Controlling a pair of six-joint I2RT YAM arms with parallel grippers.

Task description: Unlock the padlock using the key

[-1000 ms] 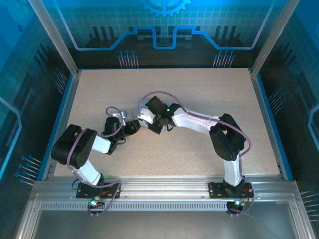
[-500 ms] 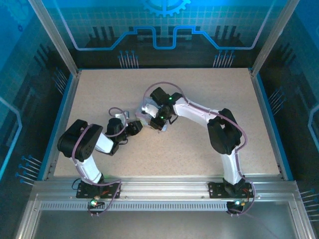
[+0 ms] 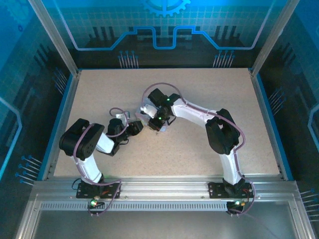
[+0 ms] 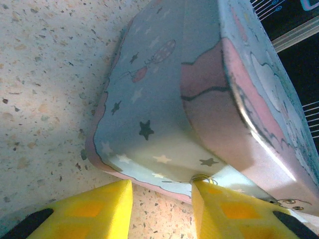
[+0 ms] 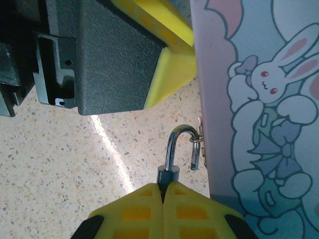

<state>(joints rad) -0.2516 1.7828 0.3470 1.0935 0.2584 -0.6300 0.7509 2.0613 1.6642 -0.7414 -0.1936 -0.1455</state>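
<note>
The small dark padlock (image 5: 169,175) is pinched by its body in my shut right gripper (image 5: 163,188). Its silver shackle (image 5: 175,142) stands swung open, with the free end hooked through a little ring on the side of the pale cartoon tin (image 5: 259,124). The key is hidden. My left gripper (image 4: 162,185) is open, with bare table between its yellow fingers (image 4: 219,209). Their tips rest against the tin's lower edge (image 4: 164,99), the right one beside a metal loop. In the top view both grippers meet at mid-table, left (image 3: 135,127) and right (image 3: 157,123).
The speckled tabletop (image 3: 209,89) spreads out round the arms, bounded by blue rails and aluminium posts. The left gripper's black housing (image 5: 99,59) sits close above the padlock in the right wrist view.
The right arm's elbow has swung left and its wrist has drawn slightly farther back. The left arm has shifted a little to the right. Both grippers stay at the tin.
</note>
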